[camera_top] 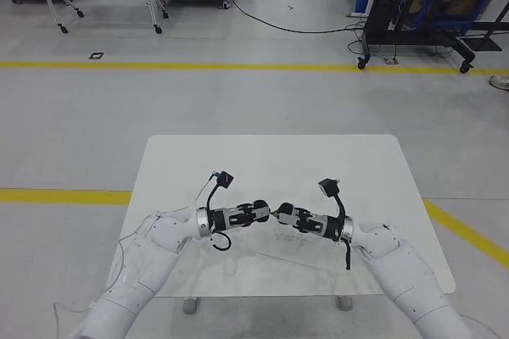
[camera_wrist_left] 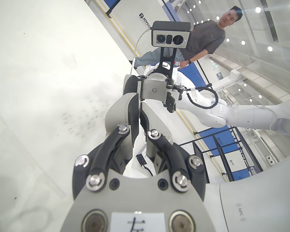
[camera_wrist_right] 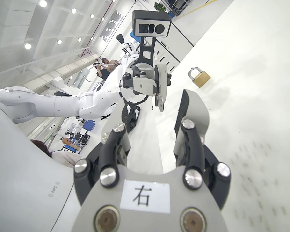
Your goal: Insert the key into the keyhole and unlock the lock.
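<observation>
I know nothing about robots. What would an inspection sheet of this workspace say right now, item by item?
Surface: white table with grey scuff marks near the middle.
Job's things: brass padlock with a silver shackle lies on the table, apart from both grippers; small silver metal key is held above the table.
Clutter: nothing seen.
Grippers: left gripper is shut on the key; right gripper is open and empty, facing it.
Cables: black ribbed cable loops at the right wrist.
Surroundings: yellow floor lines; black wheeled frame beyond the table.
</observation>
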Tool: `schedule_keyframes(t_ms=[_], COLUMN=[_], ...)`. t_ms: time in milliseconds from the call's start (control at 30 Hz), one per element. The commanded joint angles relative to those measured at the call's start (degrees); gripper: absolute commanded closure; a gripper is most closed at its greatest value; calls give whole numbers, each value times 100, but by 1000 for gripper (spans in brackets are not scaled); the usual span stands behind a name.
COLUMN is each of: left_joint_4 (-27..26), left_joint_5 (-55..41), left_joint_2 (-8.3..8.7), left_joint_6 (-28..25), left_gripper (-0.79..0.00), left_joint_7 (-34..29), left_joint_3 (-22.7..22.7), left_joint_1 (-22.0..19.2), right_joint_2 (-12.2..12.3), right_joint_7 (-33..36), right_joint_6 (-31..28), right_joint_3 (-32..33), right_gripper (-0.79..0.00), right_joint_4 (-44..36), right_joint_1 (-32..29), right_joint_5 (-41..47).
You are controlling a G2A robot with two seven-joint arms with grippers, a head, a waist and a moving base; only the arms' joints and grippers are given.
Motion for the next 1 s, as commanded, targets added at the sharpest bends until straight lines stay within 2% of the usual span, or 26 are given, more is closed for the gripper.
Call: schedule_keyframes(t_ms=[0,167,300,467,600,700,767,800,933,967], left_joint_4=[9,27,37,79,97,97,97,99,116,124], left_joint_5=[-45,-48,-31,-49,-54,-70,-77,-70,-114,-141], left_joint_2=[6,10,-1,-4,2,8,12,14,16,14], left_joint_6=[-22,-40,-43,-75,-121,-141,-154,-157,-158,-144], left_gripper=[0,0,0,0,0,0,0,0,0,-200], left_joint_7=[-4,5,10,32,68,69,65,59,217,275], left_joint_3=[0,44,131,181,191,198,202,207,190,176], left_joint_1=[10,9,-19,-57,-75,-77,-82,-85,-80,-78], right_joint_2=[6,13,1,-5,0,7,10,12,23,26], right_joint_7=[71,107,-9,23,40,44,28,22,14,17], right_joint_6=[72,181,211,215,203,212,213,214,190,175], right_joint_3=[-21,-68,-128,-203,-227,-235,-236,-236,-242,-241], right_gripper=[-351,-342,-305,-191,-172,-126,-71,-12,0,0], right_joint_4=[22,101,137,165,185,190,188,186,166,161], right_joint_1=[16,74,104,152,171,179,177,178,163,159], right_joint_5=[69,39,-11,34,83,90,98,87,103,108])
